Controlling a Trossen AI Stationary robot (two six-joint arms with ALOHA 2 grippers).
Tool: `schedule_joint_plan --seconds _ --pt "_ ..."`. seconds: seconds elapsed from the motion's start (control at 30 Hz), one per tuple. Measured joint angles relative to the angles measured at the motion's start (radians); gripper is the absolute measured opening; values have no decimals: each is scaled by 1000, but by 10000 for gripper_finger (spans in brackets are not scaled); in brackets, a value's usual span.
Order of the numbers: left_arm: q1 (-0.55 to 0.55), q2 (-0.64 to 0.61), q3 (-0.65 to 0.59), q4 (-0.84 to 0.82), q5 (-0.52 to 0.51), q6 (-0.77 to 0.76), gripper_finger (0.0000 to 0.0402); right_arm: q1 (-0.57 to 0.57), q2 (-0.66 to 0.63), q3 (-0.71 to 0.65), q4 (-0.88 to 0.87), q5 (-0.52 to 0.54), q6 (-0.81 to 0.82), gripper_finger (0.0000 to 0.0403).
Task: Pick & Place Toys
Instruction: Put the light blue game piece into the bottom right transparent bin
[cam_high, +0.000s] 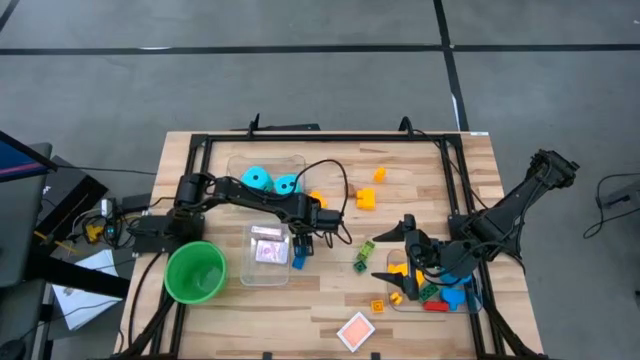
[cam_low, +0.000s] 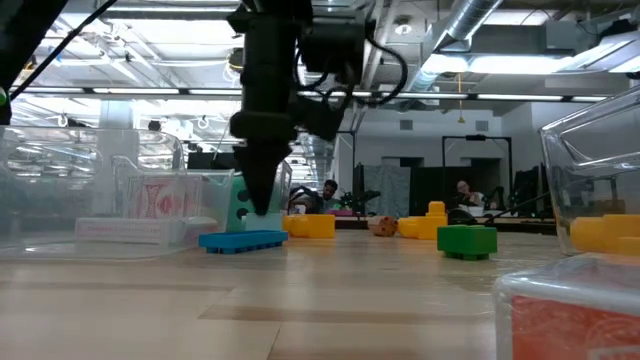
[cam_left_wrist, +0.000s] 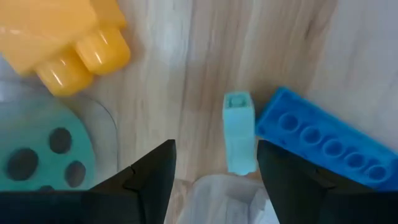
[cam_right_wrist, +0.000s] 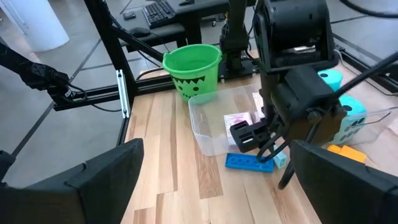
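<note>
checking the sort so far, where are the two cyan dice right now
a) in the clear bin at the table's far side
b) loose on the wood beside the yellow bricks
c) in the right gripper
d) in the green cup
a: the high view shows both dice inside the clear bin at the far side, with the green cup holding none.

Flat blue brick (cam_left_wrist: 323, 143) on wood, pale cyan brick (cam_left_wrist: 239, 132) touching it

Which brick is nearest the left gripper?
The flat blue brick, beside the card bin. The left gripper hangs right over it; the yellow bricks and green brick lie farther out.
</note>
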Motion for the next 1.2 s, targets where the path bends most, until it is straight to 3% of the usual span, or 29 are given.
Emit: schedule_joint_plan --seconds 0.43,0.87,1.2 --pt "-1 0 -41 59 3 -7 181 -9 0 0 0 0 0 395" --pt "7 -2 -41 80 61 -6 46 -8 0 0 -2 0 0 395" --pt "7 -25 -41 92 39 -1 44 -8 0 0 -1 0 -4 395"
